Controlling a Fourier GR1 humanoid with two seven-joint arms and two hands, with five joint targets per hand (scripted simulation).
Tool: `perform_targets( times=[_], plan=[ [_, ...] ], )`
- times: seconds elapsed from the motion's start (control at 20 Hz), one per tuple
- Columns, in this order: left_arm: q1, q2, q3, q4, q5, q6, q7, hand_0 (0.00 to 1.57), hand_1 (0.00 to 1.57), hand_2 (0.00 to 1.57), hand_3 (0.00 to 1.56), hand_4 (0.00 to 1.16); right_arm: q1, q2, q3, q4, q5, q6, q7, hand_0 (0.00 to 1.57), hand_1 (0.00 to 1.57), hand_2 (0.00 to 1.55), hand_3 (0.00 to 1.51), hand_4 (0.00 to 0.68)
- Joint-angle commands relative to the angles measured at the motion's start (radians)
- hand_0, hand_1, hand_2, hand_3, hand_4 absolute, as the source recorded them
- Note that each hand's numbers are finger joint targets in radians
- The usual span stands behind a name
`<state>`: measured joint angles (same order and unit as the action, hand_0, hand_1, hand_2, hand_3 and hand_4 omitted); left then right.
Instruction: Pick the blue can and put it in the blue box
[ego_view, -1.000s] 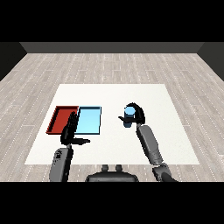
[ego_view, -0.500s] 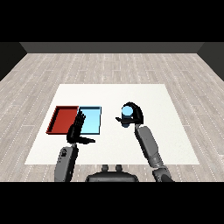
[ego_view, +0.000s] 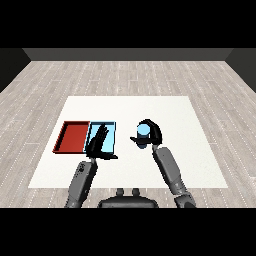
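R hand curled; L hand flat.

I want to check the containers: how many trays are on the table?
2. The red tray lies at the left; the light blue tray touches its right side, partly covered by the left hand.

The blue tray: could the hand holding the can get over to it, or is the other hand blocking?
Probably yes, partly hindered. The right hand curls round the blue can, beside the blue tray. The left hand hangs over the tray's middle, fingers almost to the far edge; parts at the sides show uncovered.
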<state>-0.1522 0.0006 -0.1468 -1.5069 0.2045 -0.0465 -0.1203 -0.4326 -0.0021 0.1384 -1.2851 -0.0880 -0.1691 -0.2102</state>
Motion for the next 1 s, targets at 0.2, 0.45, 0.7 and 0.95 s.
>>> perform_targets(
  times=[0.2, 0.45, 0.7, 0.95],
  plan=[
    [-0.08, -0.001, -0.125, 0.132, -0.012, 0.121, -0.023, 0.0, 0.0, 0.0, 0.0, 0.0, -0.048, 0.002, 0.04, -0.003, 0.002, -0.024, 0.039, 1.45, 1.45, 1.46, 1.43, 0.621],
    [-0.117, 0.0, -0.093, 0.156, -0.028, 0.106, -0.011, 0.0, 0.0, 0.0, 0.0, 0.0, 0.002, 0.002, 0.083, -0.012, 0.017, -0.016, -0.011, 1.44, 1.44, 1.45, 1.43, 0.606],
    [-0.126, -0.001, -0.186, 0.182, 0.01, 0.181, -0.029, 0.0, 0.0, 0.0, 0.0, 0.0, -0.056, 0.002, 0.156, -0.024, -0.038, -0.072, 0.019, 1.42, 1.42, 1.46, 1.43, 0.625],
    [-0.157, -0.001, -0.269, 0.232, 0.075, 0.26, -0.062, 0.0, 0.0, 0.0, 0.0, 0.0, -0.061, 0.002, 0.17, -0.091, -0.002, -0.098, 0.101, 1.43, 1.43, 1.46, 1.43, 0.608]
  ],
)
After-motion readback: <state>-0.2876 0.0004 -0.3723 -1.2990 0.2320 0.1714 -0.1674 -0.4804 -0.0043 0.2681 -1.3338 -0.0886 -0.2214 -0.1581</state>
